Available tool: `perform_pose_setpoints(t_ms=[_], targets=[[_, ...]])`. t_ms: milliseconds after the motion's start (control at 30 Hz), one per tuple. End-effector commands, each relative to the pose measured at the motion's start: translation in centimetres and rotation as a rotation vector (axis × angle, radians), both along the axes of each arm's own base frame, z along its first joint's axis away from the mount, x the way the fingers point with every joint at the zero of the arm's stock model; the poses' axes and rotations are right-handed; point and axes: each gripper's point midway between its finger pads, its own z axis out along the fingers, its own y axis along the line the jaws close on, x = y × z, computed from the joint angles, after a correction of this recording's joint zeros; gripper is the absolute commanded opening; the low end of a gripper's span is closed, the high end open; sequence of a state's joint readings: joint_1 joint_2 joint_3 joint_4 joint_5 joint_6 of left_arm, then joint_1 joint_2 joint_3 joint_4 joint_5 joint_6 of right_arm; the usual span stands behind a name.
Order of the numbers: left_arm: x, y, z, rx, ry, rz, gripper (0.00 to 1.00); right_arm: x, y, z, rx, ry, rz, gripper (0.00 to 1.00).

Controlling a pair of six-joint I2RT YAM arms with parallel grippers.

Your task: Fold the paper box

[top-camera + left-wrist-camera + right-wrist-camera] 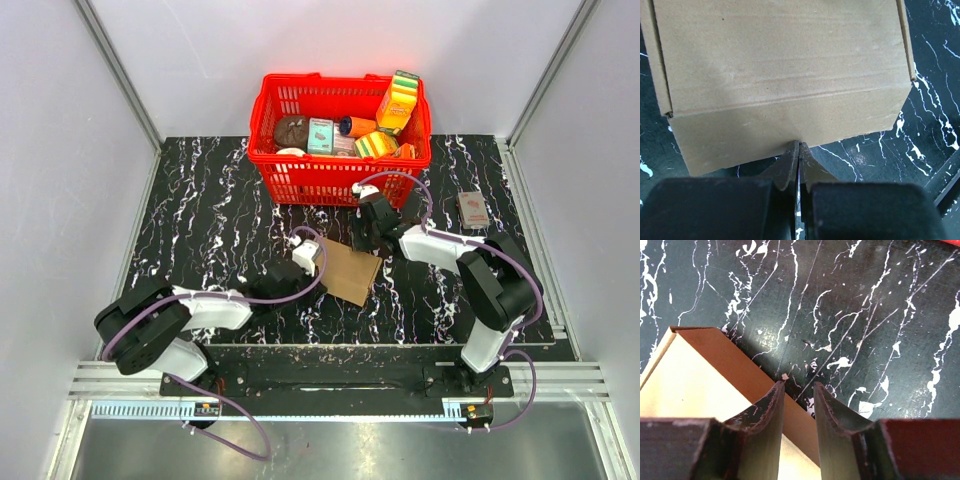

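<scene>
Pressing tightly together, the fingers of the left gripper (799, 146) meet right at the edge of a flap of the plain brown corrugated cardboard paper box (780, 75); whether they nip the flap I cannot tell. The right gripper (799, 390) stands partly released, its jaws apart astride the box's upright side wall. The box lies between both grippers near the middle of the black, white-veined marble-look worktop (200, 220), nearer its front edge. Behind it, at the back edge, stands a red plastic lattice basket (300, 180) filled with small colourful packages. A small dark red packet (473, 209) lies near the right edge.
</scene>
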State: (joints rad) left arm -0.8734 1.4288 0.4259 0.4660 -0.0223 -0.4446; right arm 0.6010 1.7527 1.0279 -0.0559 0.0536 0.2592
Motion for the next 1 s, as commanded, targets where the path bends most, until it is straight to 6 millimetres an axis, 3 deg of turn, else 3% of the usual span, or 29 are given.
perform_pose_setpoints(t_ms=[0, 967], targets=[[0.8, -1.9, 1.7, -0.046, -0.043, -0.029, 0.00, 0.6, 1.4, 1.1, 0.050, -0.012, 0.031, 0.35], [2.5, -3.1, 1.3, 0.011, -0.080, -0.037, 0.00, -2.5, 2.2, -1.0, 0.088, 0.128, 0.114, 0.33]])
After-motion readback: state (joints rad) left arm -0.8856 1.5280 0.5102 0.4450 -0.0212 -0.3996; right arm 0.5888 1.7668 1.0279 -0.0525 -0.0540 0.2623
